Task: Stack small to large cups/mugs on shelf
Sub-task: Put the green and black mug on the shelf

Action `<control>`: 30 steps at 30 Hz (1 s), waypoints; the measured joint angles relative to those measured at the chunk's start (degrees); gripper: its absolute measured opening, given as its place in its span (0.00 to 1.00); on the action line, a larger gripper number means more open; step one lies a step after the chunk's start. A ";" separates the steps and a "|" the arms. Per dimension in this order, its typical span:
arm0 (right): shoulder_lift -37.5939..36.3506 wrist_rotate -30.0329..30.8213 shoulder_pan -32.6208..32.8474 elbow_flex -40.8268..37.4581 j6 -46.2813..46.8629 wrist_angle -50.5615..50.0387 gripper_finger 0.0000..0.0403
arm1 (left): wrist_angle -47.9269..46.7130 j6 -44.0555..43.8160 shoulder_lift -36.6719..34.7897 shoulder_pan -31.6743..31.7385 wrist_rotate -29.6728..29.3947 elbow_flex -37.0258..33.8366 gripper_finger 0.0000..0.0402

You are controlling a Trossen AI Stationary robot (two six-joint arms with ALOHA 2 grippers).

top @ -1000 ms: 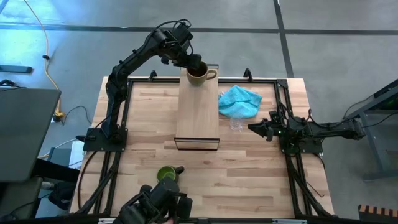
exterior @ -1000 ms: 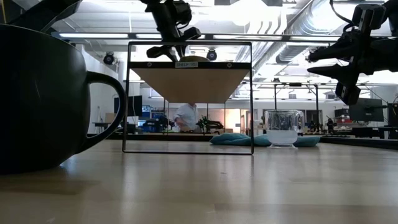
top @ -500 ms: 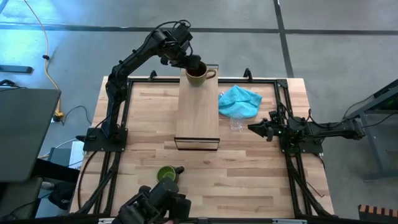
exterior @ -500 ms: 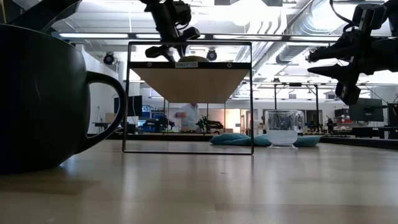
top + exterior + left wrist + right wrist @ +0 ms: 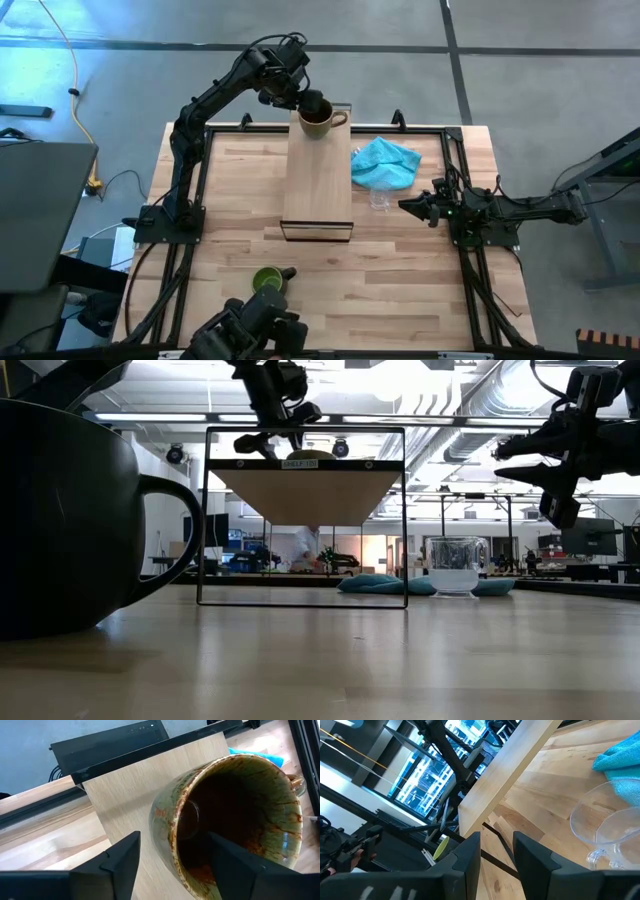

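At the high view's top centre, the left gripper (image 5: 306, 101) straddles the brown mug's (image 5: 319, 120) rim on the shelf (image 5: 318, 190), jaws wide; right gripper (image 5: 408, 206) open.

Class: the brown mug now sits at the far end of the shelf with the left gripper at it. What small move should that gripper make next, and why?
Probably lift the left gripper straight up and clear. The brown mug stands upright on the shelf, and the fingers straddle its wall with a visible gap, so it looks released. The green mug and glass cup remain on the table.
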 joint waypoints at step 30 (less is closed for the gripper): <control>0.02 -0.07 0.01 -0.01 0.48 0.00 0.26 | 0.01 5.23 0.00 0.09 0.88 0.00 0.58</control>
